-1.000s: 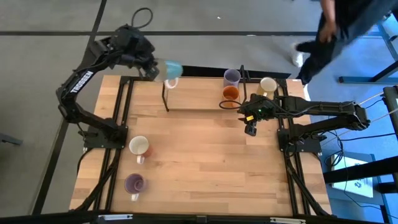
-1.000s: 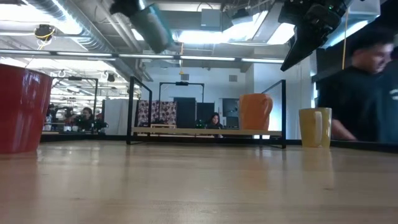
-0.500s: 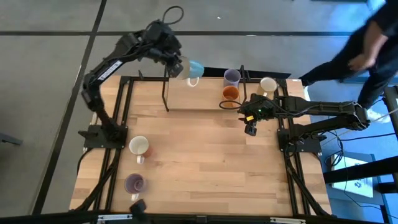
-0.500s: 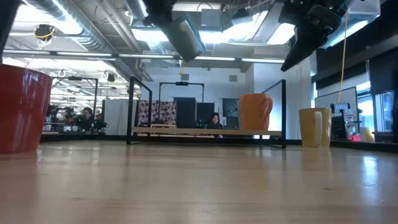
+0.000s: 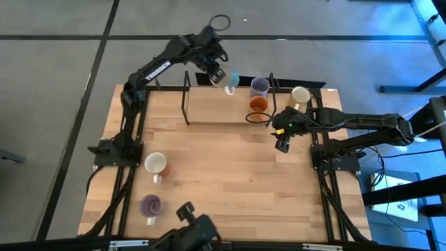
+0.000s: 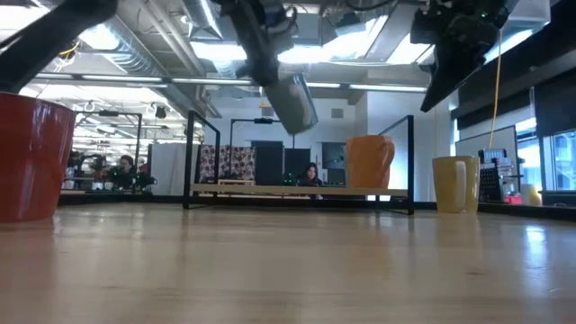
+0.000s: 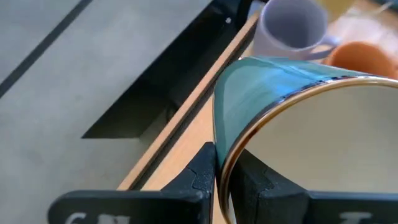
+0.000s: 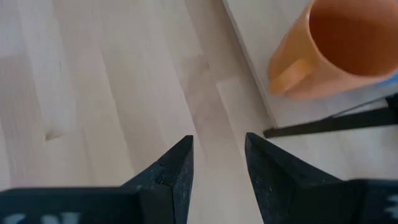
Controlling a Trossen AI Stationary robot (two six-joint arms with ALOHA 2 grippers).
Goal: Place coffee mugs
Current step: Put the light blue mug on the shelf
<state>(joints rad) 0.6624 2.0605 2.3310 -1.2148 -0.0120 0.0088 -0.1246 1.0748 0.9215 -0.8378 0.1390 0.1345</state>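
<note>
We saw the left gripper clamped on the rim of a pale teal ceramic mug, airborne near the lavender mug. Right gripper hung apart. Lowering slowly seemed wise.

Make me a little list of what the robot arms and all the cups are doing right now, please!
left gripper: shut on the rim of a light blue mug, held in the air over the rack
right gripper: open, empty, hovering beside the rack
on the rack: lavender mug, orange mug
by the right arm: cream mug
near table edge: white mug, purple mug
</note>
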